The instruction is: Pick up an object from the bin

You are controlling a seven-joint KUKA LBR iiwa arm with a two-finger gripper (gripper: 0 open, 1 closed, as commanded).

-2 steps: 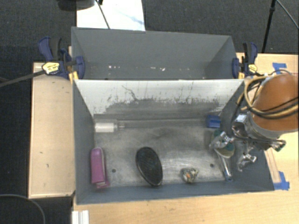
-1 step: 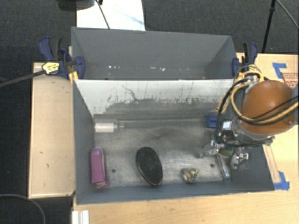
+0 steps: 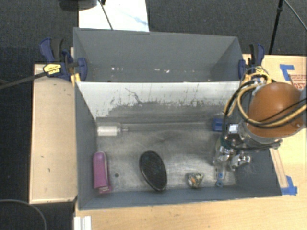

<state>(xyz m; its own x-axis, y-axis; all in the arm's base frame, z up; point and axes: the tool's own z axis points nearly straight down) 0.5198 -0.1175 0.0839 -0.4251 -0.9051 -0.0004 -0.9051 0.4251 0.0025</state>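
My gripper [image 3: 224,166] hangs low over the bin's right side, close to the front wall. The nearest loose thing is a small crumpled lump, greenish and tan [image 3: 194,179], on the floor just to its left and apart from it. A small blue bit [image 3: 219,181] shows right under the gripper; I cannot tell whether it is a loose thing. Further left lies a black oval brush [image 3: 153,170].
A purple bottle [image 3: 100,172] lies along the left wall near the front. A long clear tube [image 3: 158,126] with a white cap runs along the back wall, ending by a blue piece [image 3: 217,124]. The arm's orange cover and cables overhang the right rim.
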